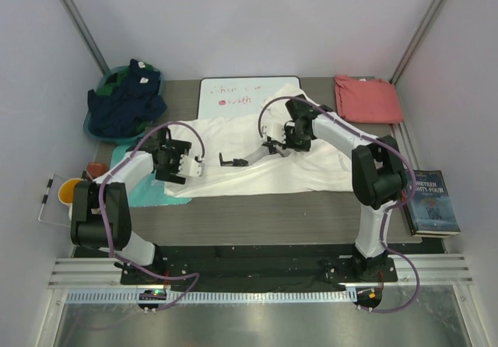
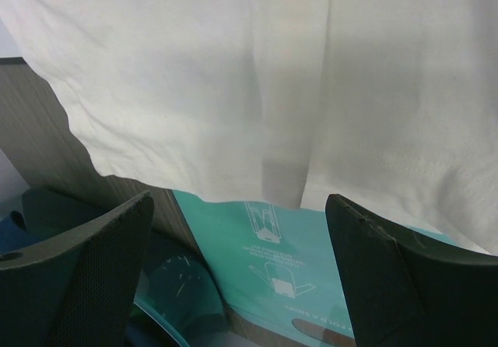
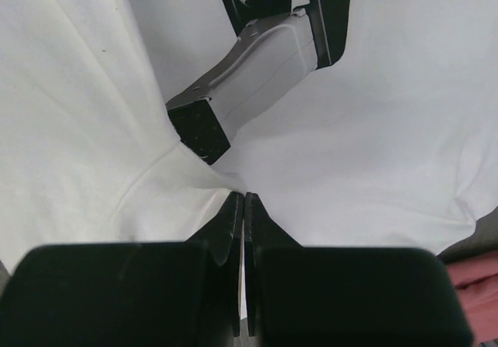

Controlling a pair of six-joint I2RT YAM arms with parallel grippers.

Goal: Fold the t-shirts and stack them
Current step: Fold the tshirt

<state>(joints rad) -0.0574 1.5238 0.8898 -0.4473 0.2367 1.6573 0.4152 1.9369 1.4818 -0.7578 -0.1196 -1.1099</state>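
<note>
The large cream-white t-shirt [image 1: 280,168] lies spread and rumpled across the middle of the table, its black-and-grey print [image 1: 233,160] facing up. My right gripper [image 1: 272,146] is shut on a pinched fold of it; in the right wrist view the fingertips [image 3: 233,207] close on the cloth [image 3: 373,145] just below the print [image 3: 257,67]. My left gripper [image 1: 193,165] is open and empty at the shirt's left edge. In the left wrist view [image 2: 241,273] it hovers over the teal board [image 2: 264,254], just short of the shirt's hem [image 2: 233,90]. The salmon-red t-shirt [image 1: 367,99] lies folded at the back right.
A whiteboard [image 1: 233,96] with red scribbles lies at the back, partly under the shirt. A teal bin [image 1: 97,125] with dark clothes stands back left. The teal board [image 1: 144,187] lies left. An orange cup [image 1: 70,191] stands at the left edge, a book [image 1: 434,201] at the right edge.
</note>
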